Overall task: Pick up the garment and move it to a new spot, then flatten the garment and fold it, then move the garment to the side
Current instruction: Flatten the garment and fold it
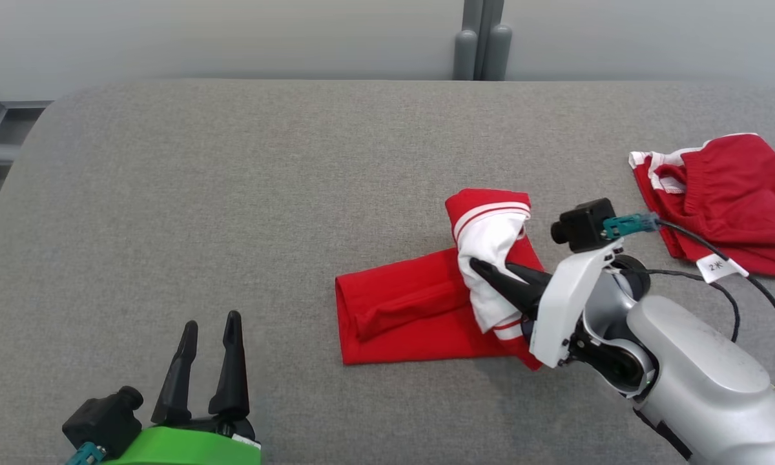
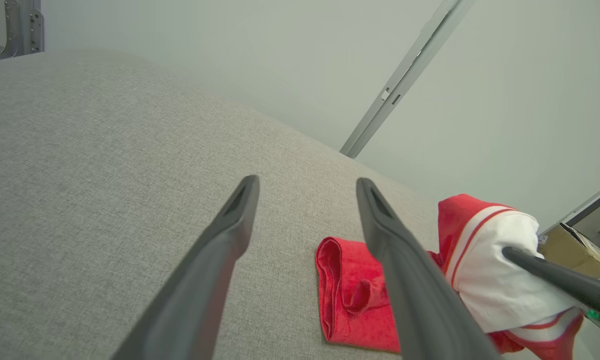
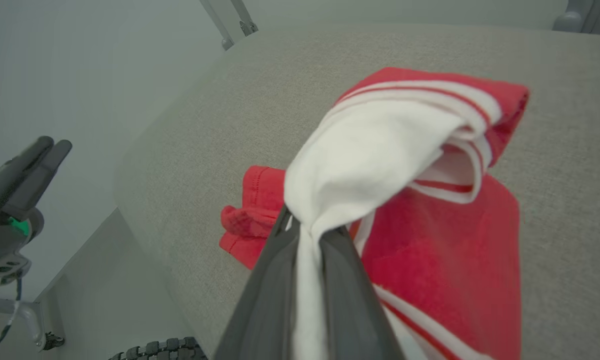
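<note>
From my station I can read just one marking: a small white paper tag [image 1: 718, 266] on the thin black cable [image 1: 759, 285] at the right of the head view. It bears a handwritten "2" followed by a second dark character, star-like in shape, which I cannot settle. On the brown cardboard box [image 2: 575, 248] at the right edge of the left wrist view I see dark marks, too small for me to read

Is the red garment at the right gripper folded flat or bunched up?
Partly folded: the red garment lies doubled on the grey surface, but its white end is bunched, pinched in the right gripper.
</note>
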Controlling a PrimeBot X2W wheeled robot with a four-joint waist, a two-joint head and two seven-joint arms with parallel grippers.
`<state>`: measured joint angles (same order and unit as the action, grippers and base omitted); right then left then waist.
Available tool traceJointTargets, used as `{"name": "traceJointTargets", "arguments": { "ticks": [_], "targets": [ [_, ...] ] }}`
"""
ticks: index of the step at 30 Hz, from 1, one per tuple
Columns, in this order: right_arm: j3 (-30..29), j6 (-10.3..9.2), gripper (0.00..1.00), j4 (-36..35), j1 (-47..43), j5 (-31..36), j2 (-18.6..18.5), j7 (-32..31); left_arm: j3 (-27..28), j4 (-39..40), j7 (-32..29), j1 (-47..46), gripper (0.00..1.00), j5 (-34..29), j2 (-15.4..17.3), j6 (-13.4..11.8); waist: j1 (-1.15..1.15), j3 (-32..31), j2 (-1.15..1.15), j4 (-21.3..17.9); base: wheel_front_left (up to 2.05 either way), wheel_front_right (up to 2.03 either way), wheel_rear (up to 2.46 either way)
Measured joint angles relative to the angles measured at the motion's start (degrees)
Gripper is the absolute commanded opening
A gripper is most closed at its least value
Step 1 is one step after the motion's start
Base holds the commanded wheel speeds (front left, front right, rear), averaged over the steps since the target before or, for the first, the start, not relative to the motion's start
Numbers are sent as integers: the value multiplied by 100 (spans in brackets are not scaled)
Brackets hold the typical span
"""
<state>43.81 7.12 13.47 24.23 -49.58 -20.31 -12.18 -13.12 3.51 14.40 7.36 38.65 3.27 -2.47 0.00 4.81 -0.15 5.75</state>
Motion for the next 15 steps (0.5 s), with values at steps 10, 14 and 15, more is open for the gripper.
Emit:
{"name": "traceJointTargets", "arguments": {
  "ticks": [10, 14, 15],
  "targets": [
    [286, 0, 0, 651, 234, 1, 280, -280, -167, -121, 0, 0, 100, 52, -19, 1, 0, -55, 0, 471, 0, 0, 0],
    [283, 0, 0, 971, 241, 3, 338, -319, -186, -144, 0, 0, 100, 62, -20, 0, 0, -61, 0, 698, 0, 0, 0],
    [285, 0, 0, 1038, 249, 4, 378, -328, -192, -155, 0, 0, 100, 69, -20, 0, 0, -61, 0, 755, 0, 0, 0]
  ]
}}
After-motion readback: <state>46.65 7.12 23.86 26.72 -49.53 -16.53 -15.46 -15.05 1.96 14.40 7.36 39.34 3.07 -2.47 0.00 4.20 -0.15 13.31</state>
